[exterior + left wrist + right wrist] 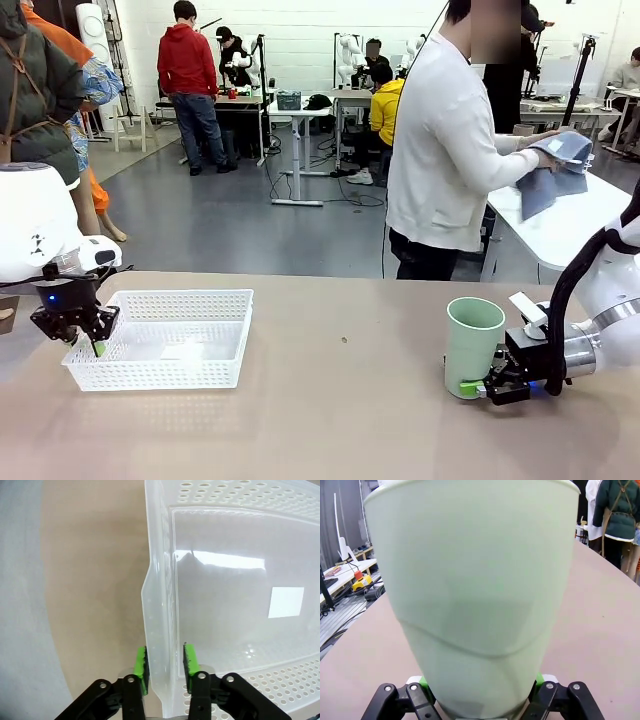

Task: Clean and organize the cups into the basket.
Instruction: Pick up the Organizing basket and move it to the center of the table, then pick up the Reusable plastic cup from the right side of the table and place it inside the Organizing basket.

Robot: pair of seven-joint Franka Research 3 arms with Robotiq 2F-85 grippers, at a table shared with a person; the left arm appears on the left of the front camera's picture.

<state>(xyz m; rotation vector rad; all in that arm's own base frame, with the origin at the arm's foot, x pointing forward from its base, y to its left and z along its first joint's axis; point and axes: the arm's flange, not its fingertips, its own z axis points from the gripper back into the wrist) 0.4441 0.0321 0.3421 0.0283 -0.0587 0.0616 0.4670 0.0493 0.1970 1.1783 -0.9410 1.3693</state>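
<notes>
mint-green tapered cup (473, 345) stands pinched low in right jaws; left jaws pinch white lattice basket (160, 372) wall.

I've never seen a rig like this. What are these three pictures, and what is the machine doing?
It is a robot with two white arms, each ending in a two-finger gripper with green pads. The wide picture looks across the table from between the arms; a person stands beyond it, holding a blue cloth. The other two pictures come from cameras on the wrists. On the table are a white basket and a green cup. The left gripper has its pads either side of the basket's wall, seemingly pinching it. The right gripper holds the upright cup near its base.
</notes>
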